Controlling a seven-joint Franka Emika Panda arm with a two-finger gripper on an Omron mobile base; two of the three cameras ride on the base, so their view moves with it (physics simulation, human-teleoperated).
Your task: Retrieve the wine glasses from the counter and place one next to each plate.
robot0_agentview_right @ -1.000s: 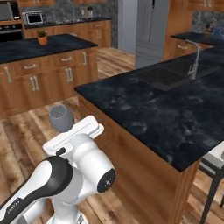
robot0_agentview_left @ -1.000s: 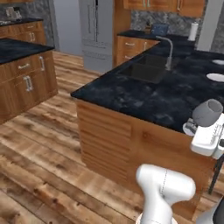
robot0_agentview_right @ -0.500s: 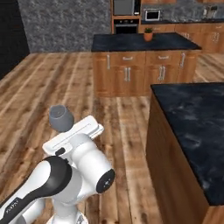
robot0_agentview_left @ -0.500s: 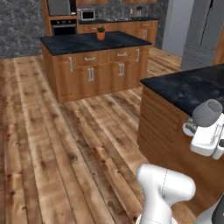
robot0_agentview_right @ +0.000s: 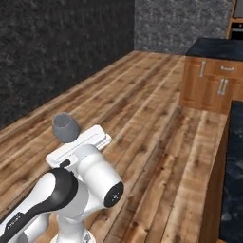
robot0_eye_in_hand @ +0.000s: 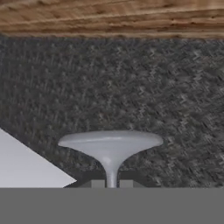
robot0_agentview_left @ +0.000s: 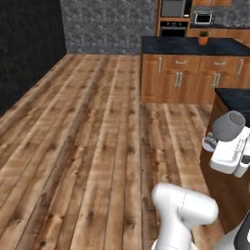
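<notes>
Hand view: claw [robot0_eye_in_hand: 111, 183] clamped on the thin stem of a wine glass [robot0_eye_in_hand: 111, 146], round foot toward the camera, dark stone wall beyond. Left base view: grey bowl of the glass [robot0_agentview_left: 228, 126] carried high above the white hand, close beside the corner of the black counter [robot0_agentview_left: 238, 99]. Right base view: same glass [robot0_agentview_right: 65, 127] over open wooden floor [robot0_agentview_right: 142, 109]. Likely risks: bowl clipping that counter edge while turning; thin stem slipping or tilting in a sharp swing. Wide floor room on the side away from the counter; far island [robot0_agentview_left: 190, 46] well apart. No plates in sight, so placing not yet possible.
</notes>
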